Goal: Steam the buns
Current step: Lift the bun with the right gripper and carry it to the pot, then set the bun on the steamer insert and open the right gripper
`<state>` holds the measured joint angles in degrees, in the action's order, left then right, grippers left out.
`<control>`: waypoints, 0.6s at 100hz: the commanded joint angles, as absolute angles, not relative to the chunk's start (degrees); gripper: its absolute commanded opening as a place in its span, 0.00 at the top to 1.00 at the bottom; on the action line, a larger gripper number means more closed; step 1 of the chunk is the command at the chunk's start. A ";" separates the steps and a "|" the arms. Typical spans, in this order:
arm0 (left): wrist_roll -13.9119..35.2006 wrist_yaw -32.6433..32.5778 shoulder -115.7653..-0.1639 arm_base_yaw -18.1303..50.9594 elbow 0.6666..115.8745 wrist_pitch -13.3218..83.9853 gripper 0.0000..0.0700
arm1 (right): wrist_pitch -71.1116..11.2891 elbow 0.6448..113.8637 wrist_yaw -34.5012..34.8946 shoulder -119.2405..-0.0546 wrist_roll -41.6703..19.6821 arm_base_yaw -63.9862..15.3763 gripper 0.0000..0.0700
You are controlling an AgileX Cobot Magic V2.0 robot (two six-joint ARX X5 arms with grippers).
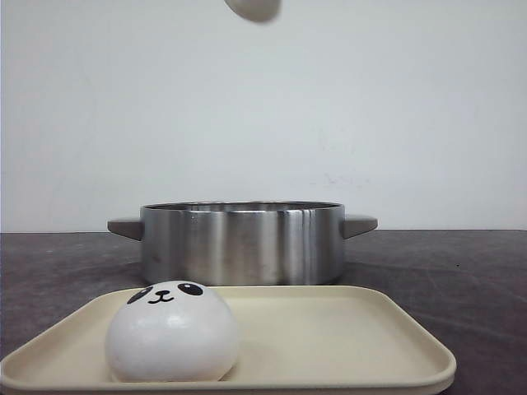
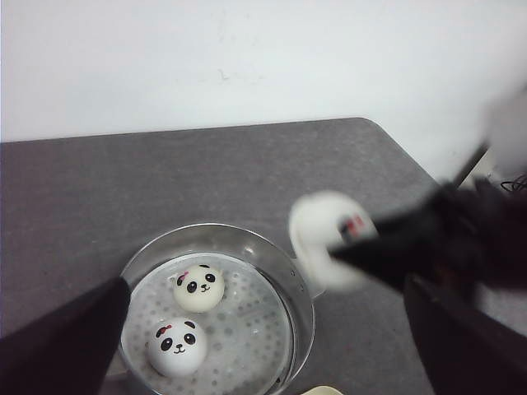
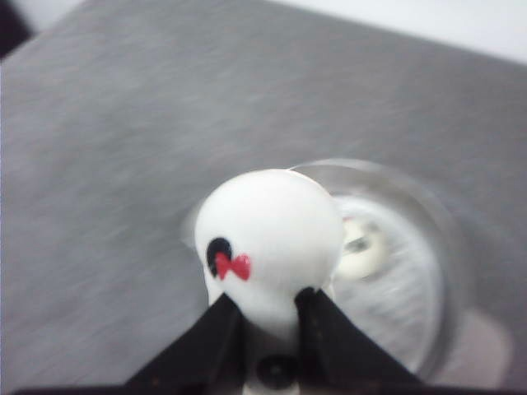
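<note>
**A:** What is the biggest thing in the front view?

**B:** A grey table [image 1: 461, 271]. On it stands a steel steamer pot [image 1: 242, 243] with 2 side handles, and nearer the camera a cream tray [image 1: 329, 346].

**A:** Where are the buns?

**B:** 1 panda bun [image 1: 171, 332] sits on the tray, at about 8 o'clock from the pot. 2 more, bun 2 [image 2: 198, 287] and bun 3 [image 2: 176, 346], lie apart on the perforated insert inside the pot. The 4th bun [image 3: 270, 239] is in the air.

**A:** Held by which arm?

**B:** The right gripper [image 3: 265, 317], its fingers pinched narrow on the bun's face side. High at 12 o'clock in the front view, only its white base [image 1: 254, 8] shows.

**A:** And the pot relative to it?

**B:** Below it and slightly off to one side; the bun hangs over the pot's rim area, blurred. The coming move is likely downward and inward.

**A:** The left gripper?

**B:** The left gripper [image 2: 263, 346] is spread wide, holding nothing, above the pot.
</note>
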<state>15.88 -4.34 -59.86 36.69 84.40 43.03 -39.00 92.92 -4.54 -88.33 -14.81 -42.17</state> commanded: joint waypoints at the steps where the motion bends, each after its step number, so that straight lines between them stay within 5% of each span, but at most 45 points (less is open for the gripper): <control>1: 16.08 -4.51 -60.36 37.21 85.45 42.24 0.05 | -40.01 94.08 -2.74 -92.03 -12.60 -40.60 0.99; 48: 16.08 -4.51 -60.38 37.21 85.45 42.81 0.05 | -45.19 94.08 1.93 -110.96 -12.64 -35.70 0.98; 53: 16.08 -4.51 -60.38 37.21 85.45 43.07 0.05 | -45.47 94.08 1.96 -111.28 -12.62 -35.70 0.89; 60: 16.08 -4.51 -60.38 37.21 85.45 43.79 0.05 | -45.45 94.08 1.89 -111.35 -12.67 -35.70 0.61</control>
